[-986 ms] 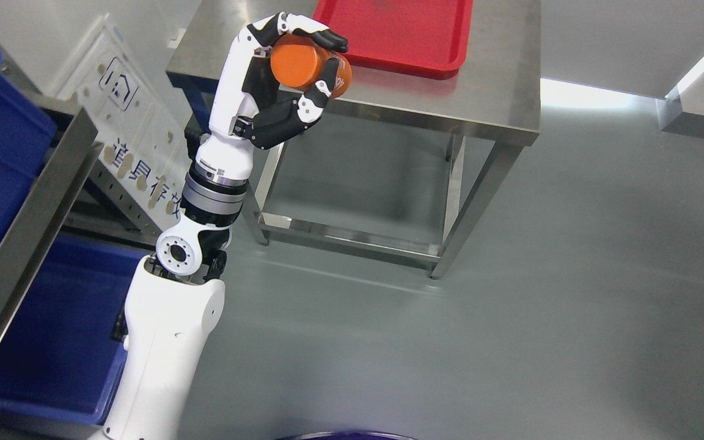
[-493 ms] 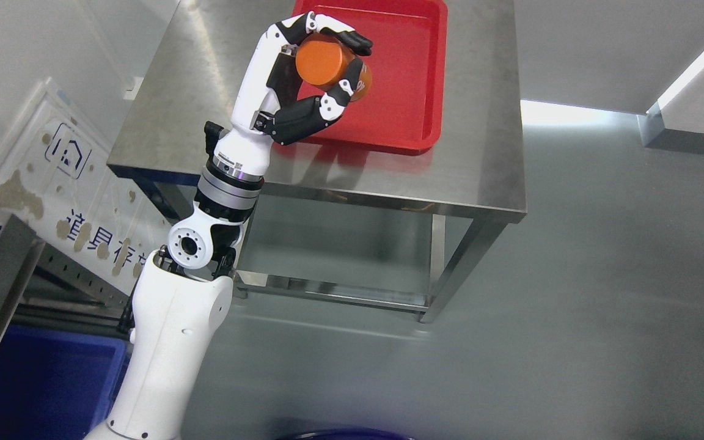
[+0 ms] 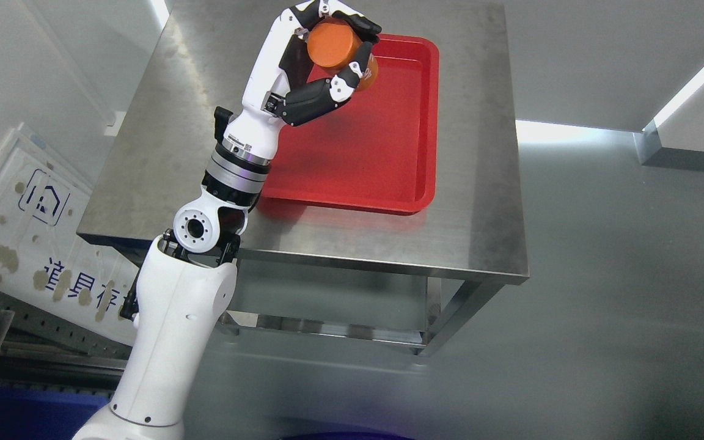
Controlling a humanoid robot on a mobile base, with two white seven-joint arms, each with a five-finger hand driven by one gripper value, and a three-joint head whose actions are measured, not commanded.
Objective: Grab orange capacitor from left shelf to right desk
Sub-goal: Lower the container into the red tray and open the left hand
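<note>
capacitor: head view, orange cylindrical capacitor held off the surface, above the far-left corner of the flat red plastic tray
left hand: white-and-black fingered left hand wrapped round the capacitor, black fingertips over the top, thumb underneath; grip looks firm
right hand: not in view
desk: square stainless steel desk with the tray on it, tray interior bare
placement target: my read, the tray is the drop spot; the hand is over its corner, near the rim
step: lower and release
how to do it well: shift a little toward the tray middle so the rim is cleared, come down until the capacitor touches the tray floor, then spread the fingers slowly
risk: it's a cylinder, likely to roll if released on its side or from height
after release: lift straight up, no sideways drag
</note>
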